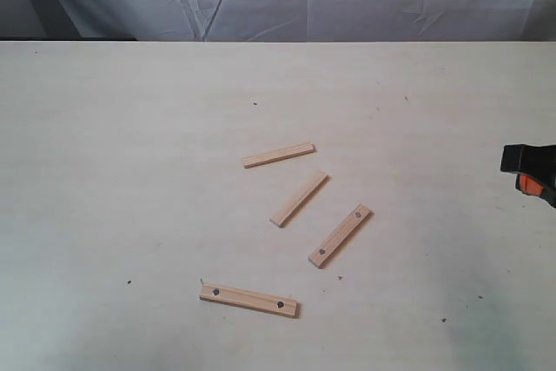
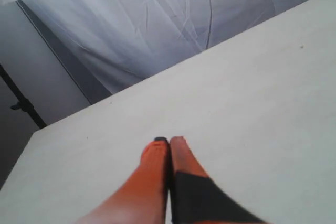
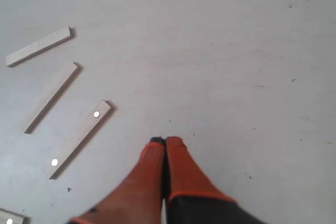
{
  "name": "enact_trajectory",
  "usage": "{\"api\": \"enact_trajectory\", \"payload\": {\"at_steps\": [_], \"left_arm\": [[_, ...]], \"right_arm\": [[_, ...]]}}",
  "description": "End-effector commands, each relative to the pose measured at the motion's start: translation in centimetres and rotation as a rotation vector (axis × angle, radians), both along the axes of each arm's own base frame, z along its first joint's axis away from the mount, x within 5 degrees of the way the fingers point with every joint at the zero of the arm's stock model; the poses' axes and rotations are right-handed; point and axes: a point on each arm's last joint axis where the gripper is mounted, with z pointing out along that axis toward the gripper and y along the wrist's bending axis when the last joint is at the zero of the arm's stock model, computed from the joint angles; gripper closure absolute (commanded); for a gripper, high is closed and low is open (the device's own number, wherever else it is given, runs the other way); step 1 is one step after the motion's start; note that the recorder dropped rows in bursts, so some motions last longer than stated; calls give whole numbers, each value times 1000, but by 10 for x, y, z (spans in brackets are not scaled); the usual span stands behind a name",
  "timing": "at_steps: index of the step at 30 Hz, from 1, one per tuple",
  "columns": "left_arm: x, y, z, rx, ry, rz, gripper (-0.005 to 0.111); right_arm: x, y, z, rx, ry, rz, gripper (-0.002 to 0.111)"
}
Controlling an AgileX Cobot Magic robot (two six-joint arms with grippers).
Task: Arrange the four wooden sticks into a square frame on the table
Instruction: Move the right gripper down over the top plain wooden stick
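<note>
Loose on the worktop point(image 1: 130, 171), none touching, not yet a square: the far plain stick point(image 1: 278, 155) lies almost level; the second plain stick point(image 1: 299, 198) slants just in front of it; the slanted dotted stick point(image 1: 340, 235) lies to its right; the near dotted stick point(image 1: 248, 300) sits closest to the front edge; both dotted ones bear a dark dot near each end; the right claw point(image 3: 165, 141) is pressed closed and empty, off to the sticks' right; the left claw point(image 2: 169, 140) is likewise closed and empty above bare worktop.

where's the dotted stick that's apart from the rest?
Exterior view, bottom centre of the table: the lone dotted stick touches nothing, the other dotted stick nearest, to its upper right.
</note>
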Motion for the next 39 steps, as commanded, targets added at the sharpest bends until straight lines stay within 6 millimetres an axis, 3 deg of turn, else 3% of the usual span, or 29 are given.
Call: {"api": "enact_trajectory", "payload": {"at_steps": [1,3,5,10,15,18,21,23,26,28,29,33,37,39], "left_arm": [[0,-1,18,-288,-224,-4,107],[-1,1,25,-540,-310,8,107],[-2,5,31,-679,-397,29,107],[-8,15,45,-759,-603,65,107],[-11,18,51,-910,-692,48,107],[-9,13,65,-956,-593,25,107],[6,2,107,-731,-382,-14,107],[29,-5,136,-619,-224,-45,107],[80,-11,154,-499,86,-67,107],[108,-13,153,-467,293,-66,107],[129,-12,141,-461,434,-38,107],[179,-8,91,-499,737,66,107],[210,-7,41,-525,887,122,107],[218,-7,26,-538,922,139,107]], "right_arm": [[0,1,1,-11,2,26,109],[2,1,2,-9,8,27,109],[8,3,4,0,19,28,109],[36,14,12,-3,59,111,109],[91,45,9,-21,117,230,109],[126,76,1,-47,166,351,109],[162,107,-8,-64,229,450,109],[184,125,-20,-72,272,494,109],[212,153,-34,-70,308,556,109],[224,169,-38,-71,317,594,109],[229,178,-43,-74,326,615,109],[246,207,-60,-136,351,655,109],[254,228,-83,-193,397,665,109],[257,233,-91,-199,412,665,109]]}}
